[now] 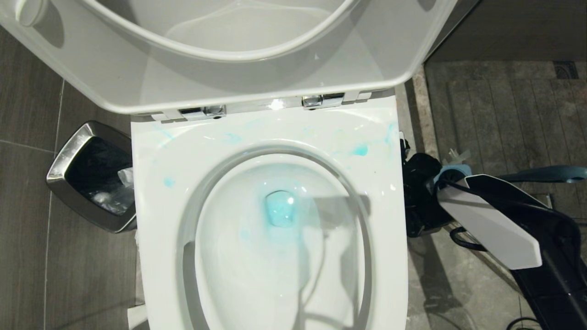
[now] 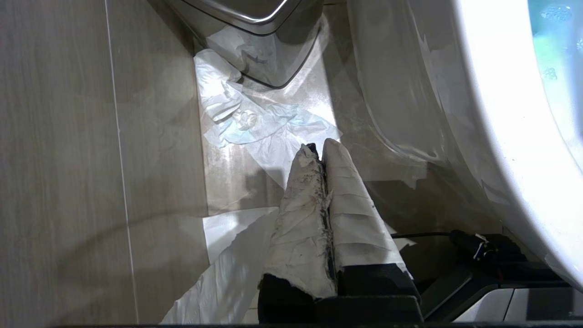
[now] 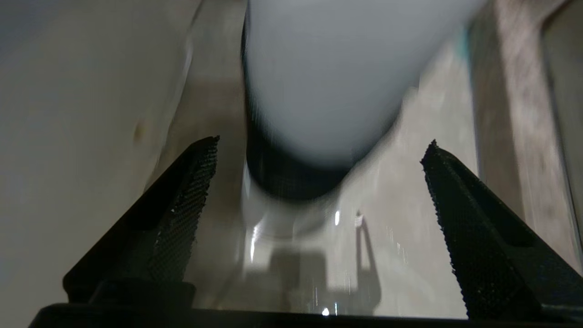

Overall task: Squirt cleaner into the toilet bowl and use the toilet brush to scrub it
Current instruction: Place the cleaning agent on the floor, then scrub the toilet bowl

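The toilet bowl point(image 1: 151, 183) fills the head view with its lid raised; blue cleaner tints the water point(image 1: 279, 208) and smears the rim. My right arm point(image 1: 486, 229) reaches down on the floor to the right of the toilet. Its gripper point(image 3: 322, 141) is open, the black fingers point(image 3: 191, 191) wide apart with nothing between them. Just beyond them stands a blurred white thing with a dark band, apparently the cleaner bottle point(image 3: 319, 82). The toilet brush handle point(image 1: 545, 174), dark blue, lies behind that arm. My left gripper point(image 2: 322, 145) is shut and empty, low beside the toilet's left side.
A steel-rimmed black bin point(image 1: 82, 151) stands left of the toilet, seen close in the left wrist view point(image 2: 255, 18). Crumpled white paper point(image 2: 255, 123) lies on the floor between bin and toilet base point(image 2: 492, 114). A raised stone step point(image 1: 422, 114) runs right of the toilet.
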